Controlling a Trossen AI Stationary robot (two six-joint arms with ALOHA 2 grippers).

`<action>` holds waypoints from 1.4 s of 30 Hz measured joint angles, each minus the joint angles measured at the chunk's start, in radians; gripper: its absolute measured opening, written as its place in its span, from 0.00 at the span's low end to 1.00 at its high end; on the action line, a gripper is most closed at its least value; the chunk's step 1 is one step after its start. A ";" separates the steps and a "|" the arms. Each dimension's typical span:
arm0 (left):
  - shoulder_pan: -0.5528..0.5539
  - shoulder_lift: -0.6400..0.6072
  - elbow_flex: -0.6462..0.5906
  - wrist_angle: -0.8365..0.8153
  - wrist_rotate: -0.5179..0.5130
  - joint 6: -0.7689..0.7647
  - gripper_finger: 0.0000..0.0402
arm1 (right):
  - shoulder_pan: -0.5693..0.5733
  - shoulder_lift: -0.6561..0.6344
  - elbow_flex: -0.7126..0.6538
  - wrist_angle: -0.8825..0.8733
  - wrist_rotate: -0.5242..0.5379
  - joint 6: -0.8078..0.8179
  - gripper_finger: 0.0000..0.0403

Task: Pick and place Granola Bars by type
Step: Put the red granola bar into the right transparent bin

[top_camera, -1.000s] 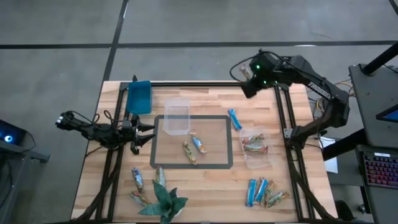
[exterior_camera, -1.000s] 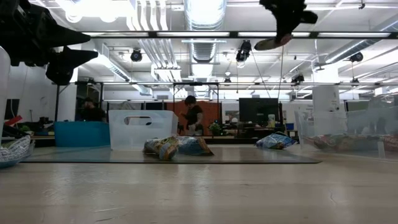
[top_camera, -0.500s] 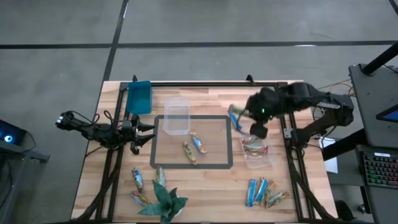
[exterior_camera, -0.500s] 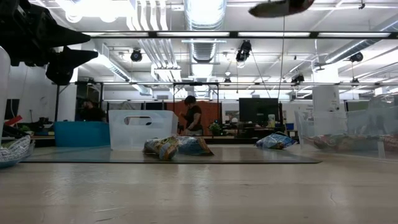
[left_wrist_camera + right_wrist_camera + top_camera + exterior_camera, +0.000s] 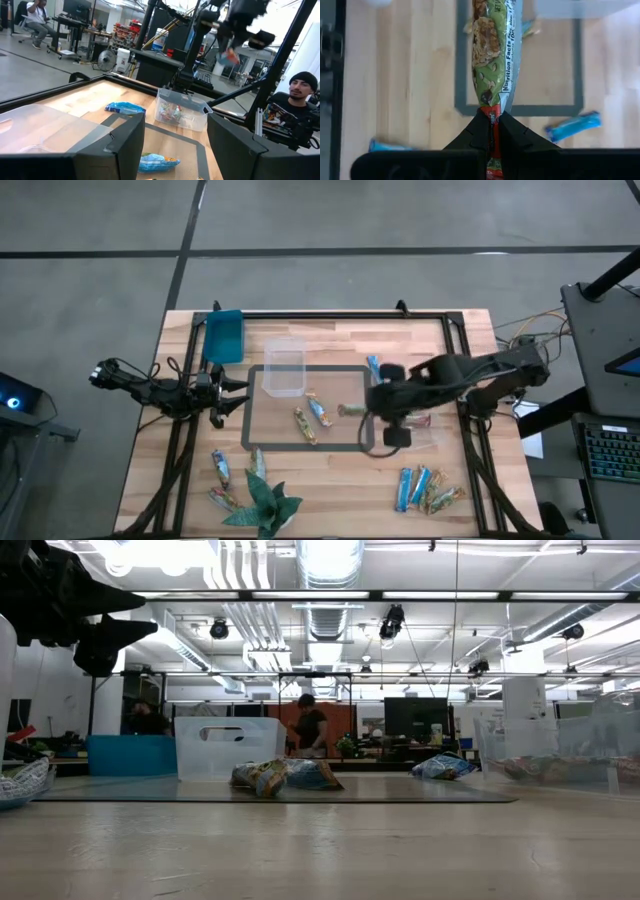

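My right gripper hovers high over the right edge of the grey-framed mat, shut on a green-and-brown granola bar. The left wrist view shows that bar well above the table. Two bars lie flat on the mat and a blue one beyond it. More lie in the right clear tub, and there are groups at the near right and near left. My left gripper waits open at the table's left side. My right gripper pinches the green-and-brown bar by its red end seam between the two fingertips. The fingers come from the table's right, slanting down, and lie along the bar. It sticks out past the fingertips toward the left, lifted clear of the table.
An empty clear tub stands at the mat's far left corner, with a blue tray beyond it. A green paper plant figure lies at the near edge. Black frame rails run along both sides. A person sits beyond the table's right side.
My right arm has swung from above the far right corner toward the near edge and left, past the right tub, to the mat's right edge. It carries the bar, still shut on it. It has left the low view.
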State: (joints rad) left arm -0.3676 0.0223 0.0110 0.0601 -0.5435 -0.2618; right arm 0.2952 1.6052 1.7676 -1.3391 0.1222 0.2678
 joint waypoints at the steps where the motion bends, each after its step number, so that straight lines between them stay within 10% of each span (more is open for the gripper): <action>1: 0.000 0.000 0.000 0.000 0.000 0.000 0.49 | 0.006 0.011 -0.006 -0.006 -0.010 -0.011 0.03; 42: 0.000 0.001 0.000 0.000 0.000 0.000 0.49 | 0.024 -0.312 -0.817 0.109 -0.088 0.016 0.03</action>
State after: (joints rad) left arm -0.3672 0.0231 0.0109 0.0601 -0.5437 -0.2619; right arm 0.3187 1.2934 0.9503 -1.2305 0.0338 0.2836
